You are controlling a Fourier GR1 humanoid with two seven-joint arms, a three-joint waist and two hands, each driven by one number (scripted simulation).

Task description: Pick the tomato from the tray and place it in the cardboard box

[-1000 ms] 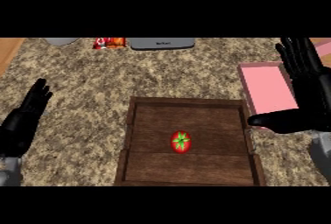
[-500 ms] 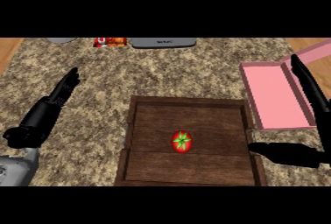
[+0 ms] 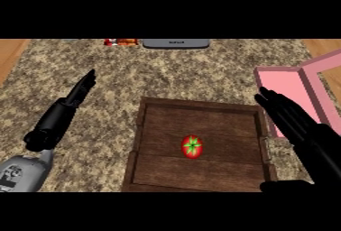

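A red tomato (image 3: 192, 146) with a green star-shaped top sits on a dark brown wooden tray (image 3: 200, 118), on a speckled beige-and-brown table (image 3: 166, 72), with a pink-lined box (image 3: 291, 88) at upper right and black robot hands.

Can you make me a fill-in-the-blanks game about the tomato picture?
1. The tomato lies in the wooden ____.
2. The open box beside the tray looks ____ inside.
3. The right hand, fingers straight, is over the tray's ____ edge.
4. The left hand is above the counter, holding ____.

Missing words: tray; pink; right; nothing
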